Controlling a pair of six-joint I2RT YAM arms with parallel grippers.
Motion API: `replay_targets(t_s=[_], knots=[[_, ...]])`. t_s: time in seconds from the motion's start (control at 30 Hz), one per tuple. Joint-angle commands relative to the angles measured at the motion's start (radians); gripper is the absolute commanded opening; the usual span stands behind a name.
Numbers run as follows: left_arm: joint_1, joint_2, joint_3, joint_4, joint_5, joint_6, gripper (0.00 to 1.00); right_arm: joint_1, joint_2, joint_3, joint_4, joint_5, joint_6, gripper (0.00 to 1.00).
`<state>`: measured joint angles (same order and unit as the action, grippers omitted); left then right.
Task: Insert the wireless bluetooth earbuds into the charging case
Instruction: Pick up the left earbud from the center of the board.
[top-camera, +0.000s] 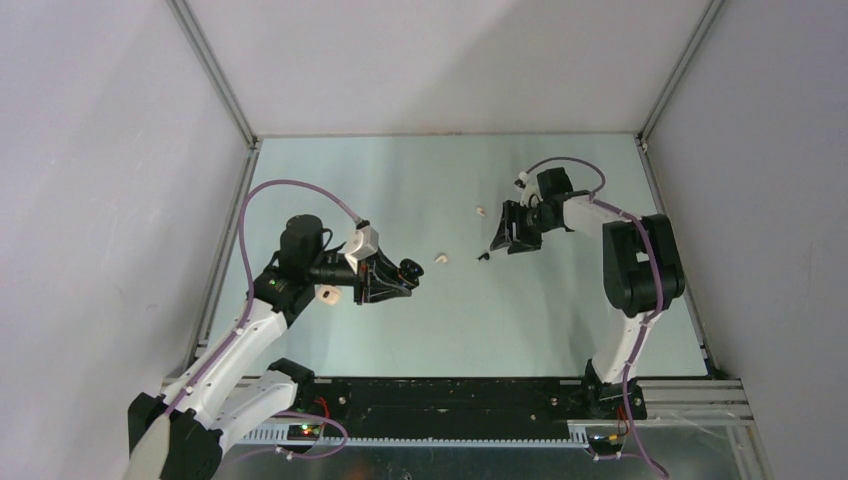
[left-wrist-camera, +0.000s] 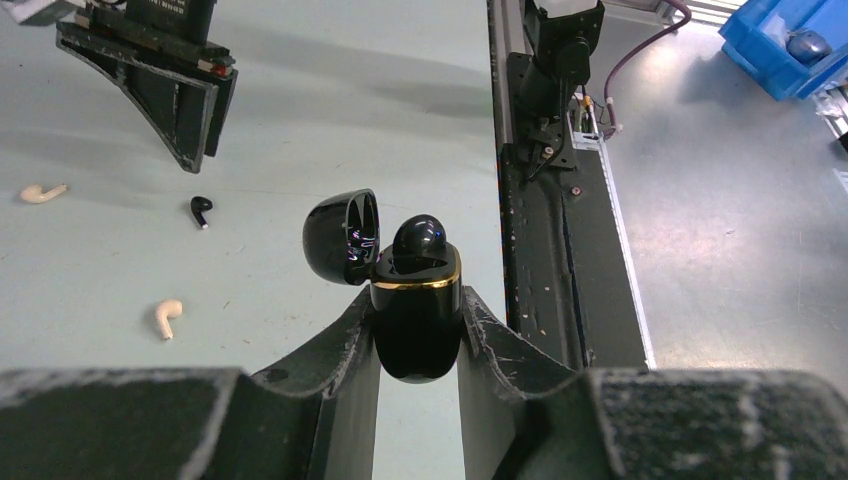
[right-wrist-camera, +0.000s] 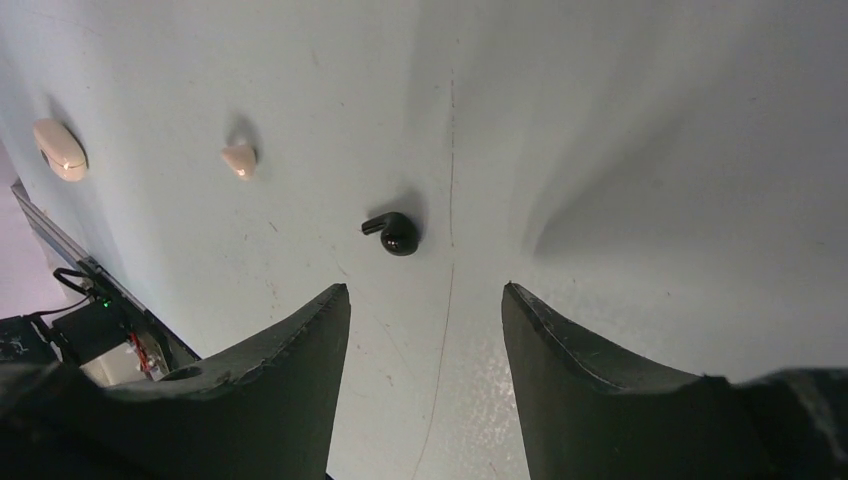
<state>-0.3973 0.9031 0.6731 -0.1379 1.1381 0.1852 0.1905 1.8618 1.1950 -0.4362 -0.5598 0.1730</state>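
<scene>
My left gripper (left-wrist-camera: 416, 297) is shut on the black charging case (left-wrist-camera: 416, 325), held upright above the table with its lid (left-wrist-camera: 340, 238) swung open. One black earbud (left-wrist-camera: 418, 238) sits in the case's top. A second black earbud (right-wrist-camera: 393, 233) lies on the table just ahead of my right gripper (right-wrist-camera: 425, 300), which is open with nothing between its fingers. In the top view this earbud (top-camera: 483, 257) is just below the right gripper (top-camera: 497, 243), and the left gripper (top-camera: 400, 272) holds the case (top-camera: 410, 269) left of centre.
Two beige earbuds (top-camera: 440, 258) (top-camera: 480, 211) lie loose on the table near the middle. A beige case (top-camera: 328, 294) rests under my left arm. The enclosure walls border the table, and a black rail (left-wrist-camera: 535, 250) runs along the near edge.
</scene>
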Motion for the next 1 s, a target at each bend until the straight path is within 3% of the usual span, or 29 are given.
replay_targets(t_s=[0.0,0.27,0.97], knots=[[-0.007,-0.008,0.016,0.007,0.019,0.024,0.0,0.004,0.039,0.008,0.028,-0.056,0.026,0.61],[-0.007,-0.004,0.02,0.006,0.018,0.025,0.0,0.024,0.09,0.028,0.034,-0.088,0.027,0.57],[-0.007,0.0,0.024,0.003,0.02,0.026,0.0,0.095,0.125,0.054,0.035,0.03,-0.018,0.53]])
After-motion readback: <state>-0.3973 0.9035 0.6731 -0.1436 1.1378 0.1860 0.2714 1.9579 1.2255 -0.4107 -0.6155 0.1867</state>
